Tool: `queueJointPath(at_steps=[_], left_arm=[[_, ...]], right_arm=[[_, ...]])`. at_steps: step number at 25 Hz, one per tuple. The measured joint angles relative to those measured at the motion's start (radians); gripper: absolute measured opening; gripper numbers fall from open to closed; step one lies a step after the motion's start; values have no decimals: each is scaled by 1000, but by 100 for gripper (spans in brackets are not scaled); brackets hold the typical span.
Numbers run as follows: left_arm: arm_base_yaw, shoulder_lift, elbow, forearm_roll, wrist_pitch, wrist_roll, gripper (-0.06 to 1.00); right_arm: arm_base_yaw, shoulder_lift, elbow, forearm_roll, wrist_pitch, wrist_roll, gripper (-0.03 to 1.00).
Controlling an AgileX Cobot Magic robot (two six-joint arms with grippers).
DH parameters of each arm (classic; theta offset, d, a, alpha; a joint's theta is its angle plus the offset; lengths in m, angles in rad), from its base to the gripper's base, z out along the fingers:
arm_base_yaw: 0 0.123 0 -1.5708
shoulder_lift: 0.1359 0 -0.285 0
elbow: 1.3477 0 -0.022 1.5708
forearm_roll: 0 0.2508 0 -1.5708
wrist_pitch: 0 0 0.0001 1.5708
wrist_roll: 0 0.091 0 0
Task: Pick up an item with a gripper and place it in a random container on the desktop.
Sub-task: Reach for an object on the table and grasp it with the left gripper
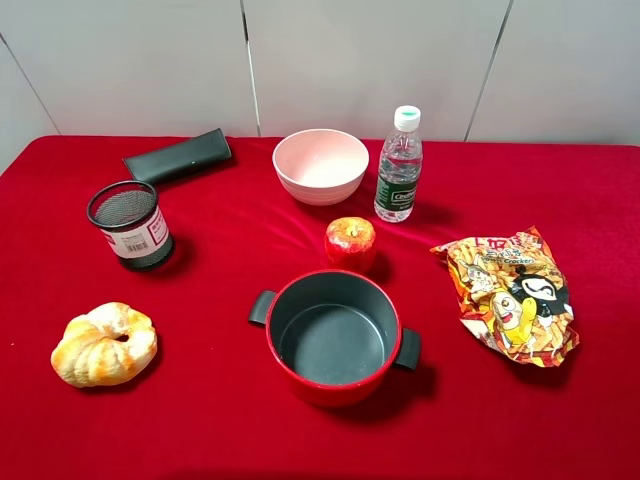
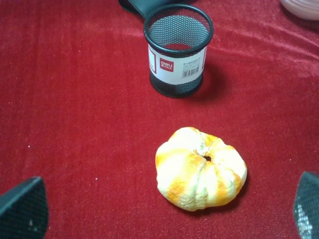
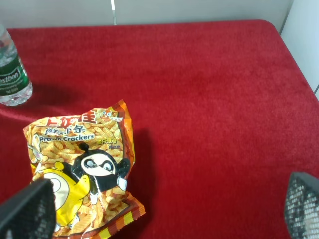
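The red apple (image 1: pixel 350 242) stands on the red desktop (image 1: pixel 590 200) just behind the red pot (image 1: pixel 330 388), close to its rim. The pot is empty, with a dark grey inside and two dark side handles. Neither arm shows in the exterior high view. My left gripper (image 2: pixel 164 225) is open and empty above the desktop near the bread roll (image 2: pixel 200 168). My right gripper (image 3: pixel 164 215) is open and empty beside the snack bag (image 3: pixel 82 164). The apple and the pot are out of both wrist views.
A pale pink bowl (image 1: pixel 320 165) and a water bottle (image 1: pixel 398 165) stand at the back. A black mesh cup (image 1: pixel 130 223) and a dark case (image 1: pixel 178 156) are at the left, the bread roll (image 1: pixel 104 344) front left, the snack bag (image 1: pixel 510 295) at the right.
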Motion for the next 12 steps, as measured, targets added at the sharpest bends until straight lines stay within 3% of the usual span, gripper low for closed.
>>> queueJointPath(at_steps=[12], left_arm=[[0,0,0,0,0,0,97]], right_arm=[[0,0,0,0,0,0,69]])
